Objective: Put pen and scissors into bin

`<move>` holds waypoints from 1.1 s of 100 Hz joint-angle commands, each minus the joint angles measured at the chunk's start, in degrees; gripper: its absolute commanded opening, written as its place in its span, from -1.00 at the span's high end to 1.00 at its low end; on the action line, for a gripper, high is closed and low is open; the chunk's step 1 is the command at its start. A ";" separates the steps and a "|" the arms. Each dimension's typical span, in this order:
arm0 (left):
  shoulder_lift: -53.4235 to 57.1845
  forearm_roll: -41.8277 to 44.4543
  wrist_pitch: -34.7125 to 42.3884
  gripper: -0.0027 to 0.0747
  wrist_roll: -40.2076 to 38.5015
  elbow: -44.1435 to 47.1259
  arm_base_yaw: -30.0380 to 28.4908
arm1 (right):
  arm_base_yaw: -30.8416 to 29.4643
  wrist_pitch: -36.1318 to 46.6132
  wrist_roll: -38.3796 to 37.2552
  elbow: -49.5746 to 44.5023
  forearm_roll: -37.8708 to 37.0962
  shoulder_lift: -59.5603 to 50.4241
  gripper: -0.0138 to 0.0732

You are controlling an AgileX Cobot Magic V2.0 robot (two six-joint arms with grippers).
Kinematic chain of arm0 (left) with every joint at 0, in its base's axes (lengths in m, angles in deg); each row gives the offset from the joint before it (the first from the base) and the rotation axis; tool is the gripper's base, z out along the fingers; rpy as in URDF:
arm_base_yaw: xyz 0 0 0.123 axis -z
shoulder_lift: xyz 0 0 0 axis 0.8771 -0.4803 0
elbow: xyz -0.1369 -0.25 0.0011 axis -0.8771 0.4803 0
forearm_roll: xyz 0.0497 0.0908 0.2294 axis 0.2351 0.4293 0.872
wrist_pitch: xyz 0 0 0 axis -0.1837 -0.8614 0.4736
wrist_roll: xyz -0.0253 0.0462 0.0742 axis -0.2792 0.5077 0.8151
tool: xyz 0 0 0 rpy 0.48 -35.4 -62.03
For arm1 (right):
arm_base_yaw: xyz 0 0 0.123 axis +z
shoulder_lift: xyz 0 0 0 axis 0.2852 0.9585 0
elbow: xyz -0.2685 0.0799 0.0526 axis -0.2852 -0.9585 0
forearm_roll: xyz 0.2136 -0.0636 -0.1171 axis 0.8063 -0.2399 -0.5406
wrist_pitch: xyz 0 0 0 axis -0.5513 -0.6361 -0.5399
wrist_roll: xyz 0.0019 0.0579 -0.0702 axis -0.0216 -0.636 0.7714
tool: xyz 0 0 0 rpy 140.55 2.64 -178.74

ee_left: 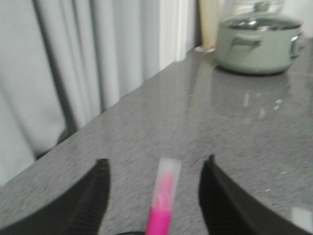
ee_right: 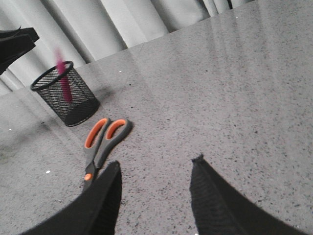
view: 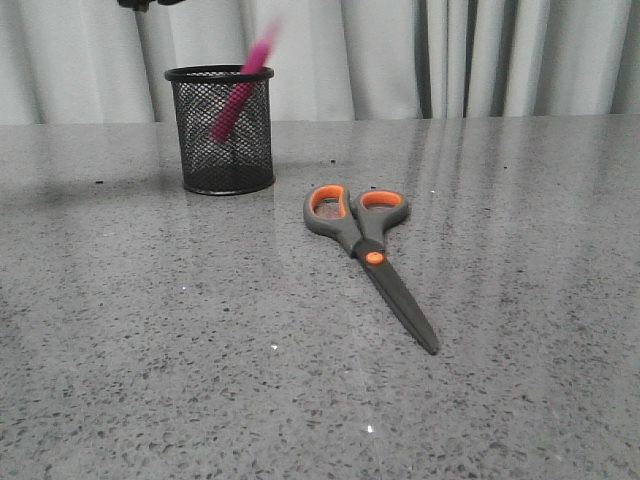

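Observation:
The black wire-mesh bin [view: 220,130] stands at the back left of the table. The magenta pen [view: 243,84] is inside it, blurred, leaning with its pale cap end above the rim. In the left wrist view the pen [ee_left: 164,198] rises between the fingers of my open left gripper [ee_left: 154,169], touching neither. The grey scissors [view: 368,248] with orange-lined loops lie flat right of the bin, blades pointing to the front. In the right wrist view the bin [ee_right: 66,94], pen [ee_right: 62,81] and scissors [ee_right: 100,142] show beyond my open, empty right gripper [ee_right: 155,162].
The grey speckled table [view: 150,340] runs back to pale curtains [view: 400,50]. A pale green lidded pot [ee_left: 257,41] stands far off on the counter in the left wrist view. A dark part of the left arm [ee_right: 14,44] shows above the bin in the right wrist view.

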 commanded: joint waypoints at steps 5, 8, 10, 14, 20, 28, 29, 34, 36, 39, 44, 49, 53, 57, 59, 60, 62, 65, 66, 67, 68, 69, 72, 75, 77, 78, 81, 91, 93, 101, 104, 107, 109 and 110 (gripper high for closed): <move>6.35 -5.08 -12.79 0.06 -0.11 -1.65 -1.70 | 0.28 -0.45 8.91 8.14 0.99 1.24 0.00; 7.57 -5.08 -13.99 0.22 -0.22 -1.65 -2.15 | 0.28 -1.07 11.95 9.43 1.11 1.39 0.00; 8.86 -4.98 -13.99 0.34 -1.16 -1.65 -2.26 | 0.28 -1.65 14.48 10.78 1.45 1.86 0.00; 11.50 -4.98 -13.99 0.54 -3.58 -1.65 -2.53 | 0.28 -2.96 18.89 13.65 2.17 3.20 0.00; 15.35 -5.10 -13.99 0.82 -5.36 -1.65 -2.90 | 0.28 -5.53 26.12 17.66 3.77 6.16 0.00; 21.16 -4.99 -13.99 0.98 -5.93 -1.65 -2.90 | 0.28 -8.45 31.93 23.55 7.76 12.42 0.00; 21.64 -4.99 -13.99 0.98 -6.07 -1.65 -2.90 | 0.28 -8.72 32.73 24.00 8.18 13.00 0.00; 24.90 -4.56 -13.99 0.98 -6.68 -1.65 -2.90 | 0.28 -10.48 34.52 27.04 11.36 17.07 0.01; 26.28 -4.38 -13.99 0.98 -7.49 -1.65 -2.90 | 0.28 -10.88 35.06 28.26 12.77 18.87 0.01; 28.07 -4.05 -13.99 0.98 -8.63 -1.65 -2.90 | 0.28 -11.98 35.48 29.79 14.70 21.23 0.03; 31.15 -3.07 -13.99 0.98 -11.07 -1.65 -2.90 | 0.28 -13.62 35.75 32.63 15.92 25.32 0.03; 34.03 -1.49 -13.88 0.98 -13.05 -1.65 -2.90 | 0.28 -15.72 35.75 34.96 16.10 29.88 0.03; 36.49 0.10 -13.76 0.98 -14.43 -1.65 -2.90 | 0.28 -17.22 35.75 36.46 16.10 32.55 0.03; 38.91 1.47 -13.50 0.98 -15.24 -1.38 -2.90 | 0.28 -18.33 35.75 38.21 16.10 35.46 0.03; 40.11 2.37 -13.50 0.98 -15.56 -1.38 -2.90 | 0.28 -18.91 35.75 39.06 16.10 36.86 0.03; 40.50 3.01 -13.50 0.98 -15.69 -1.27 -2.90 | 0.43 -19.22 35.75 39.33 16.10 37.32 0.03; 41.62 3.65 -13.36 0.98 -16.07 -1.28 -2.90 | 0.54 -19.54 35.75 40.17 16.10 38.63 0.03; 43.03 5.28 -13.08 0.98 -16.61 -1.28 -2.90 | 1.05 -19.61 35.75 41.50 16.10 40.21 0.03; 43.72 5.60 -13.10 0.98 -16.74 -1.28 -2.90 | 1.19 -19.61 35.75 41.77 15.97 40.97 0.03; 44.06 6.18 -12.96 0.98 -16.90 -1.28 -2.90 | 1.51 -19.61 35.75 42.04 15.96 41.34 0.03; 44.74 6.47 -12.96 0.98 -17.20 -1.28 -2.90 | 1.68 -19.61 35.75 42.60 15.89 42.03 0.03; 45.06 6.75 -12.80 0.98 -17.37 -1.28 -2.90 | 1.87 -19.61 35.75 42.89 15.89 42.37 0.03; 46.26 8.01 -12.43 0.98 -18.11 -1.28 -2.90 | 2.95 -19.51 35.75 44.37 15.46 43.73 0.03; 47.60 8.85 -12.09 0.98 -18.83 -1.15 -2.79 | 4.01 -19.50 35.75 45.56 14.79 45.63 0.03; 48.09 9.45 -11.69 0.98 -19.08 -1.14 -2.64 | 4.91 -19.50 35.75 46.53 14.25 46.71 0.03; 48.54 9.60 -11.54 0.98 -19.30 -1.05 -2.64 | 5.23 -19.50 35.62 46.86 14.02 47.09 0.03; 49.38 10.49 -10.82 0.98 -19.44 -0.78 -2.13 | 6.97 -19.38 35.32 48.16 12.62 48.68 0.03; 51.68 12.23 -8.67 0.98 -19.44 0.38 -0.24 | 13.06 -18.75 28.25 53.27 3.89 54.61 0.03; 52.01 12.34 -8.41 0.98 -19.44 0.74 0.12 | 14.62 -18.72 25.81 54.22 0.88 55.44 0.03; 53.13 12.43 -8.00 0.98 -19.44 2.29 0.88 | 20.65 -18.85 13.22 57.16 -12.86 60.49 0.03; 53.44 12.43 -7.75 0.98 -19.44 2.86 1.13 | 22.77 -19.17 8.44 57.95 -17.97 62.25 0.03; 53.74 12.43 -7.75 0.98 -19.44 3.43 1.21 | 25.09 -19.84 3.61 58.76 -23.39 64.04 0.03; 53.89 12.43 -7.75 0.98 -19.44 3.81 1.21 | 26.23 -20.42 0.19 59.08 -25.71 65.35 0.03; 54.05 12.43 -7.75 0.98 -19.44 4.07 1.21 | 26.55 -20.61 -1.84 59.36 -26.35 66.23 0.03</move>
